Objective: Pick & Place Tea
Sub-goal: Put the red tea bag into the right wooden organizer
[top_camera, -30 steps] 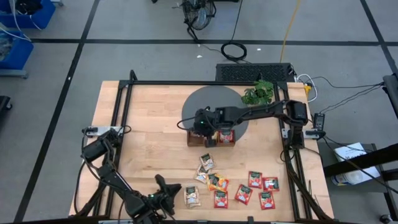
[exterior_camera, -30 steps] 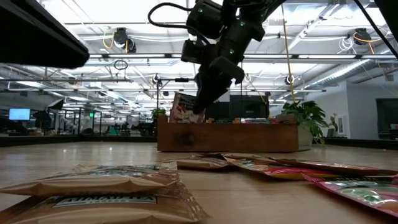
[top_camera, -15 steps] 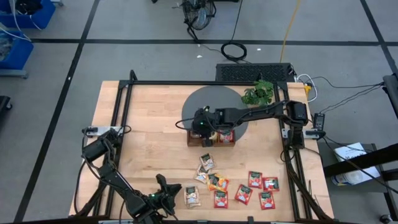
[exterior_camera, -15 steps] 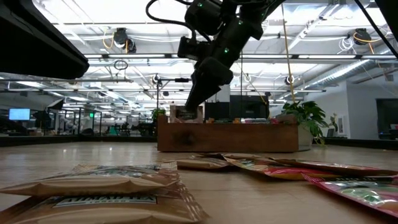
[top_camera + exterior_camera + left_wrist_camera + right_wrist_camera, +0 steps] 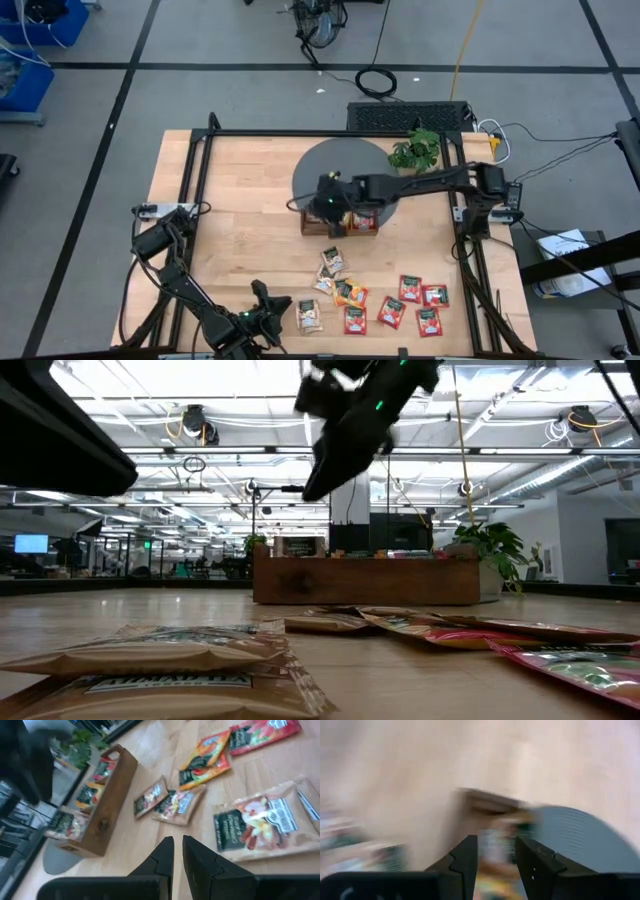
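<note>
My right gripper (image 5: 492, 857) hangs above the tray (image 5: 340, 222), fingers parted, empty. Sachets (image 5: 385, 312) lie loose on the worktop near it. Overlapping ones risk a double pick. Left gripper (image 5: 177, 855) nearly shut, empty.

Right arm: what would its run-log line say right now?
right fingers: open, empty | above wooden tray | sachet in tray | left arm: waiting

glossy sachets (image 5: 260, 822), wooden tray (image 5: 105, 807)
</note>
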`<act>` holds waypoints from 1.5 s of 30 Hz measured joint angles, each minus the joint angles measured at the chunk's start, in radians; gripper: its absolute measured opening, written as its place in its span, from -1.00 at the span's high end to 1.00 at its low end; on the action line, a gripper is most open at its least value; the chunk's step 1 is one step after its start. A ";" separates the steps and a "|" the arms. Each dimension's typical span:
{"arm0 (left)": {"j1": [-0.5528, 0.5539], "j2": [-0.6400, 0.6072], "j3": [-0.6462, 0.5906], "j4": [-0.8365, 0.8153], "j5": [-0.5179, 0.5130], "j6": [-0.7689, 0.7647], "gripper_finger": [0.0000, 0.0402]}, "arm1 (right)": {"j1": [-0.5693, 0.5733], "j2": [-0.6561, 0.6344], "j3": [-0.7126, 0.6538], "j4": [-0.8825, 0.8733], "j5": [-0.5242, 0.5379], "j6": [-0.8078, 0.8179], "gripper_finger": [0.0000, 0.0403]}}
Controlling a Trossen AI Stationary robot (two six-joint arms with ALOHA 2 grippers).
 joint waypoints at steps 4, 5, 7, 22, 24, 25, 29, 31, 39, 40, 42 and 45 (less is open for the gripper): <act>-0.003 0.000 0.000 0.006 0.015 -0.006 0.77 | 0.095 -0.082 -0.055 -0.050 -0.126 0.033 0.47; -0.003 0.000 0.000 0.011 0.017 -0.006 0.77 | 0.128 -0.105 -0.078 -0.049 -0.126 0.053 0.50; -0.005 0.000 0.000 0.043 0.034 0.023 0.77 | 0.198 -0.147 -0.127 -0.045 -0.126 0.095 0.59; 0.131 0.001 0.022 0.260 0.222 0.306 0.77 | 0.629 -0.301 -0.651 0.503 0.139 0.352 0.95; 0.180 0.001 0.051 0.265 0.315 0.357 0.77 | 0.661 -0.300 -0.674 0.484 0.183 0.395 0.98; 0.206 0.001 0.067 0.266 0.375 0.385 0.77 | 0.676 -0.300 -0.676 0.464 0.209 0.424 0.99; 0.299 0.001 0.136 0.292 0.555 0.502 0.77 | 0.750 -0.314 -0.675 0.382 0.313 0.537 0.99; 0.340 0.001 0.176 0.350 0.603 0.567 0.77 | 0.793 -0.329 -0.675 0.333 0.359 0.576 1.00; 0.499 0.000 0.275 0.482 0.788 0.614 0.77 | 1.021 -0.414 -0.673 0.157 0.588 0.901 1.00; 0.518 0.000 0.274 0.484 0.838 0.600 0.77 | 1.037 -0.410 -0.673 0.130 0.576 0.963 1.00; 0.550 0.000 0.265 0.495 0.933 0.587 0.77 | 1.068 -0.386 -0.673 0.085 0.577 1.084 1.00; 0.578 0.007 0.234 0.561 0.968 0.550 0.77 | 1.099 -0.356 -0.674 0.028 0.581 1.226 1.00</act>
